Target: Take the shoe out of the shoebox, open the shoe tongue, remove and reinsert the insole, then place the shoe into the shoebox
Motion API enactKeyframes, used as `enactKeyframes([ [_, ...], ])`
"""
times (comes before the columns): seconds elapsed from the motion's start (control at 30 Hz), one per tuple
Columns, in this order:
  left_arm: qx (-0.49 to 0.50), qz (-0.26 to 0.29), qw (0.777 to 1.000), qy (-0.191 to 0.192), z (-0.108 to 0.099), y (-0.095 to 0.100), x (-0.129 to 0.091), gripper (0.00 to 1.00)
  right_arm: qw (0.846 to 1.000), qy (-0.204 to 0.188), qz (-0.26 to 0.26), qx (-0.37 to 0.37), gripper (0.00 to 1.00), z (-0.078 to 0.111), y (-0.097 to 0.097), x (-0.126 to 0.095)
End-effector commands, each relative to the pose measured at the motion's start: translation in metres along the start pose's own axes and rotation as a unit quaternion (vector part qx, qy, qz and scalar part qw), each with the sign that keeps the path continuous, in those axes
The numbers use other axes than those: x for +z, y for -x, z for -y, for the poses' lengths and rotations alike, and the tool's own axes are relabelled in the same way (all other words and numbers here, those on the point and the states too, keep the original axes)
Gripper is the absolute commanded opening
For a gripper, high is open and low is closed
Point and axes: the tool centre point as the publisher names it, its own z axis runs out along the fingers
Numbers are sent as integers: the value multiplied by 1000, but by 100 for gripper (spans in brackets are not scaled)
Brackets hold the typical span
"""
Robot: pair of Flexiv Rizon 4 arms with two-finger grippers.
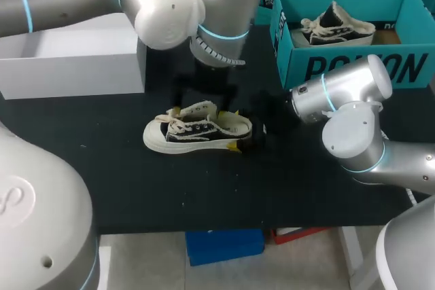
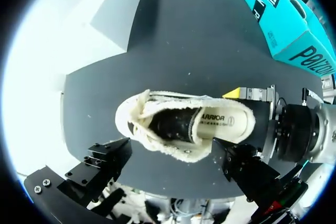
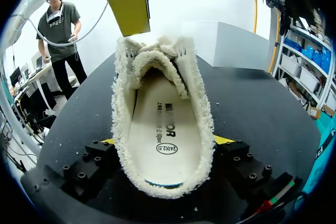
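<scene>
We're on the tongue (image 3: 157,64), we reckon — right claw (image 3: 165,140) clamps the shoe (image 1: 197,132) at its heel, left claw (image 2: 170,142) wide above it — next: pinch tongue, pull toe-ward.

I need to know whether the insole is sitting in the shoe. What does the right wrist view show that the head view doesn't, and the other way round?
Only the right wrist view: the insole lying inside the shoe.
Only the head view: the second shoe inside the open teal shoebox.
Both: the shoe on the black table, its heel clamped between the right gripper's fingers.
</scene>
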Motion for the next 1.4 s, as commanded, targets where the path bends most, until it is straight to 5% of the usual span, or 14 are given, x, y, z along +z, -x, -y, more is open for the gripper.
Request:
enactKeyframes([
  [0.03, 0, 46, 999, 0, 6, -11, 8, 100, 1000, -2, 0, 1, 0, -1, 1, 1],
  [0.77, 8, 92, 996, 14, 12, -15, 40, 98, 1000, -2, 0, 1, 0, -1, 1, 1],
  [0.8, 10, 95, 995, 13, 12, -15, 41, 88, 1000, -2, 0, 1, 0, -1, 1, 1],
  [0.87, 19, 103, 994, 17, 12, -15, 42, 46, 1000, -2, 0, 1, 0, -1, 1, 1],
  [0.97, 20, 112, 993, 21, 11, -13, 46, 0, 1000, -2, 0, 1, 0, -1, 1, 1],
  [1.4, 26, 123, 992, 26, 12, -10, 48, 0, 1000, -2, 0, 1, 0, -1, 1, 1],
])
